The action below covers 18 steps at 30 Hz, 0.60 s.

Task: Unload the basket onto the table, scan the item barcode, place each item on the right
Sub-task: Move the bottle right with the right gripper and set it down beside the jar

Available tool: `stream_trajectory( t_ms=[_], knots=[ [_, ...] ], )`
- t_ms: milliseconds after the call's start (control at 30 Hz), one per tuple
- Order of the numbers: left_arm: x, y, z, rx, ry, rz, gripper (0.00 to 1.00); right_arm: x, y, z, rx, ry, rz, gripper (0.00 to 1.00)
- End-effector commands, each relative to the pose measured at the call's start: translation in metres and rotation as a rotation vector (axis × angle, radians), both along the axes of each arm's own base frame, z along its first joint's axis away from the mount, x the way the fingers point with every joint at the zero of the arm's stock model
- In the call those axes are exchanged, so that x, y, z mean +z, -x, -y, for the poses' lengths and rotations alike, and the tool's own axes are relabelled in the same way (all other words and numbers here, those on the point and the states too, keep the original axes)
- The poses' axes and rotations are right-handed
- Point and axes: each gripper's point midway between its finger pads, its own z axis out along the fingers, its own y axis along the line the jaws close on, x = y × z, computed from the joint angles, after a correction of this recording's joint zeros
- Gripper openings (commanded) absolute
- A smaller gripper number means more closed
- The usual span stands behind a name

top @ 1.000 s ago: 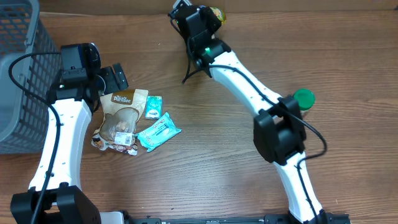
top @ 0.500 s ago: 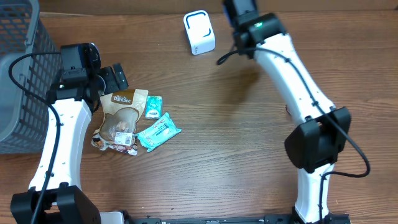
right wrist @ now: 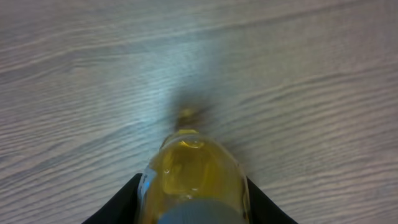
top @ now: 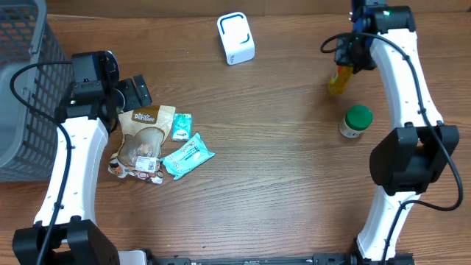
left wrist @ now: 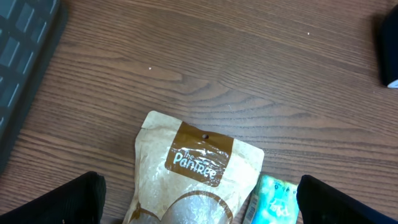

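Yellow bottle (top: 338, 79), clamped in right gripper (top: 347, 62), has swung away from scanner (top: 235, 38).

white arm links (top: 70, 158) w/ black joint blocks (top: 403, 158), thin black cables (top: 29, 73), green led (top: 383, 12) nr right wrist

table (top: 257, 169): wood, clear grain, smooth, low sheen
bottle (right wrist: 193, 171): see-through and glossy, yellow inside; glass or plastic, honestly can't tell
scanner (top: 235, 38): white plastic, smooth, a bit shiny
pouch (left wrist: 193, 180): brown kraft-paper look, matt
teal packet (top: 188, 155): plastic film, crinkly, shiny
basket (top: 22, 110): grey plastic grid, matt
jar lid (top: 358, 116): green plastic, dull-ish
arm shells (top: 73, 158): hard white plastic, glossy; black joints look matt
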Motion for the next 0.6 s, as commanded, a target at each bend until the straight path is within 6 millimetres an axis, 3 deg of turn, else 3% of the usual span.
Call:
stream_trajectory(
  t_ms=[0,267,400,567],
  knots=[
    [0.002,-0.002,0.001,-0.006,-0.001,0.004,0.99,-0.011,0.01,0.002,-0.018,-0.039,-0.035,0.42],
    [0.002,-0.002,0.0,-0.005,0.0,0.005,1.0,-0.043,0.024,0.007,-0.029,-0.035,-0.108,0.51],
    [0.002,-0.002,0.0,-0.005,0.0,0.005,1.0,-0.045,0.025,0.007,-0.029,-0.034,-0.112,0.67],
    [0.002,-0.002,0.001,-0.006,0.0,0.005,1.0,-0.032,0.017,0.016,-0.042,0.016,-0.073,0.7]
  ],
)
